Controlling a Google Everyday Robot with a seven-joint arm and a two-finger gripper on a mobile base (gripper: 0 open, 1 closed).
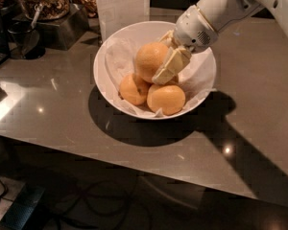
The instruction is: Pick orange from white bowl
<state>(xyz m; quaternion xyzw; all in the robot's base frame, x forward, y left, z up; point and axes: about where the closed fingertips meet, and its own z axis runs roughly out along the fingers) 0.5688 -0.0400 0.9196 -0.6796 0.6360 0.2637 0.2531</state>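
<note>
The white bowl with a crumpled paper lining stands on the grey counter. It holds four oranges. The orange, the largest, lies on top of two smaller ones. My gripper reaches down from the upper right into the bowl and is closed on the orange's right side. One cream finger lies against the orange's front, and the other shows just behind it. The orange still rests on the smaller ones.
A white box stands just behind the bowl. Containers of nuts and a dark cup with a spoon sit at the back left. The counter's front edge runs below the bowl.
</note>
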